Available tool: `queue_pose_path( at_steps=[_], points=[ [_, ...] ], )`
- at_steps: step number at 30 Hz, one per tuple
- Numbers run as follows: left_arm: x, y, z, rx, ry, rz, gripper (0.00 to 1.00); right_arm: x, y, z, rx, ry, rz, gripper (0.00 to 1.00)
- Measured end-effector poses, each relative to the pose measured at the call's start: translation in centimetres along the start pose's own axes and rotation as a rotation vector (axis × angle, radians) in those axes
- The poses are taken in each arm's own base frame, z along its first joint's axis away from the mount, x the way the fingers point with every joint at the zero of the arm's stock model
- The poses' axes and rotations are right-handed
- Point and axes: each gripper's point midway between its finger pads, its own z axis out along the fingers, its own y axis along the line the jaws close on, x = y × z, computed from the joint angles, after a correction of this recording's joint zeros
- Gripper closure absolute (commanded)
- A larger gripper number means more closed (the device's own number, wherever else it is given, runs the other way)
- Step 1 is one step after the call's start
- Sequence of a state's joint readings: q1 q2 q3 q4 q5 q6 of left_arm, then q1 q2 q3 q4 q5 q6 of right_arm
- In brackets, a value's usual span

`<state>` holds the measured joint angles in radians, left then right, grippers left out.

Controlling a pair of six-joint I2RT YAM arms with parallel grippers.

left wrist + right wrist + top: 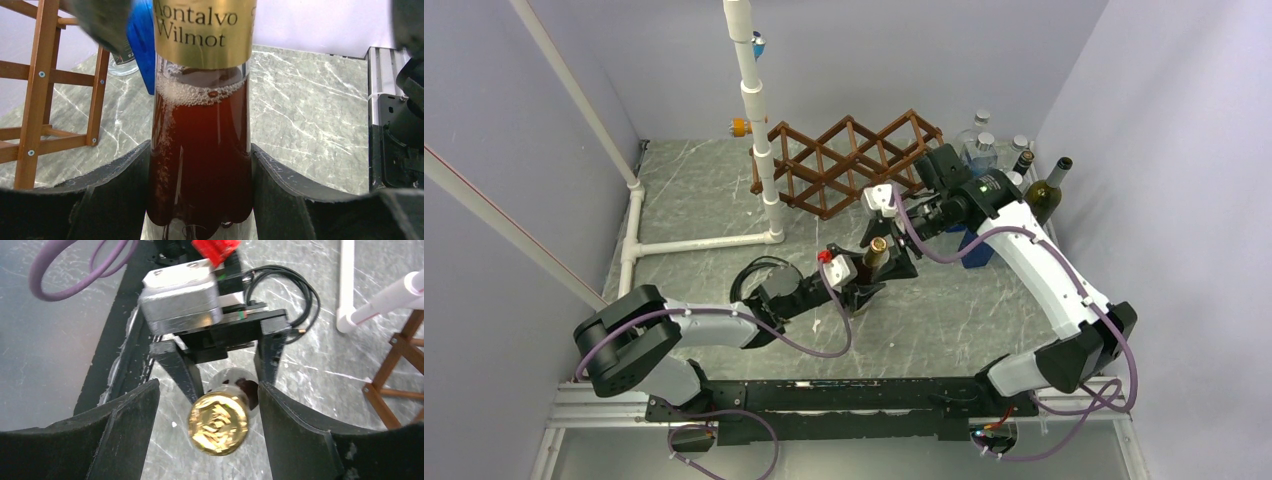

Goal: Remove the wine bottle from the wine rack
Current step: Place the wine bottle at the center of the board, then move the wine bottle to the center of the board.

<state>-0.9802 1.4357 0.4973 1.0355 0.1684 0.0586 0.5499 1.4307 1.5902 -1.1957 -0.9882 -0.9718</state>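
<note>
Two arms: both at the wine bottle [876,258], centre of the top view
Wine bottle: upright, off the wine rack [849,165], to its lower right over the tabletop [984,320]; base contact with tabletop not readable
Bottle detail: gold cap [218,423] on top; gold band lettered "ontalvo Wilmot"; red-brown liquid, bubbles at the fill line
Left jaws: clamped on the bottle's upper body, spread to the bottle's width; both fingers [120,195] tight against its sides in the left wrist view
Right jaws: open, straddling the gold cap from above; gap on each side, wider on the left of the right wrist frame; no contact, nothing held
Right fingers: dark pads [300,435] low in the right wrist frame, with the left arm's two fingers gripping the bottle visible between them
Wine rack: dark brown diamond lattice, upper centre of the top view, standing on the tabletop
Pipe frame: white PVC pipe frame [764,170], vertical post at the rack's left end, horizontal run along the tabletop toward the left wall
Other bottles: cluster [996,150] in the upper right of the top view, behind the right arm; dark green bottle [1046,195] at its right edge, near the wall
Blue item: blue object [972,252] under the right arm's wrist; identity unclear
</note>
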Motion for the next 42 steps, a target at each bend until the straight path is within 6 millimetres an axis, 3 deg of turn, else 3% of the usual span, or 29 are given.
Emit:
queue_pose_path(
  at_steps=[4, 12, 15, 17, 20, 24, 27, 29, 36, 42],
  points=[
    [0.0, 0.0, -0.4, -0.005, -0.011, -0.028, 1.00, 0.5, 1.0, 0.6, -0.047, -0.043, -0.011, 0.27],
    [-0.1, -0.3, -0.6, -0.005, -0.020, -0.078, 1.00, -0.3, 0.9, 0.9, -0.077, -0.149, -0.028, 0.36],
    [-0.1, -0.4, -0.6, -0.002, -0.022, -0.087, 1.00, -0.4, 0.7, 1.1, -0.084, -0.170, -0.028, 0.53],
    [-0.1, -0.5, -0.7, 0.004, -0.023, -0.093, 0.99, -0.5, 0.3, 1.2, -0.082, -0.180, -0.032, 0.71],
    [-0.1, -0.8, -0.7, 0.016, -0.024, -0.114, 0.75, -0.5, -0.4, 1.4, -0.075, -0.190, -0.042, 1.00],
    [0.0, -0.9, -0.9, 0.015, -0.027, -0.138, 0.28, -0.5, -0.5, 1.5, -0.078, -0.193, -0.023, 1.00],
    [-0.2, -0.9, -1.0, 0.012, -0.036, -0.146, 0.06, -0.5, -0.6, 1.4, -0.071, -0.193, -0.013, 1.00],
    [-1.1, -0.8, -1.3, 0.005, -0.067, -0.152, 0.01, -0.4, -0.7, 1.2, -0.057, -0.190, -0.006, 1.00],
    [-6.1, -0.5, -2.9, -0.001, -0.183, -0.150, 0.00, 0.7, -0.4, -1.1, 0.049, -0.173, 0.046, 1.00],
    [-6.7, -0.9, -4.5, 0.004, -0.131, -0.167, 0.01, 2.4, 0.4, -4.2, 0.184, -0.160, 0.122, 1.00]
  ],
)
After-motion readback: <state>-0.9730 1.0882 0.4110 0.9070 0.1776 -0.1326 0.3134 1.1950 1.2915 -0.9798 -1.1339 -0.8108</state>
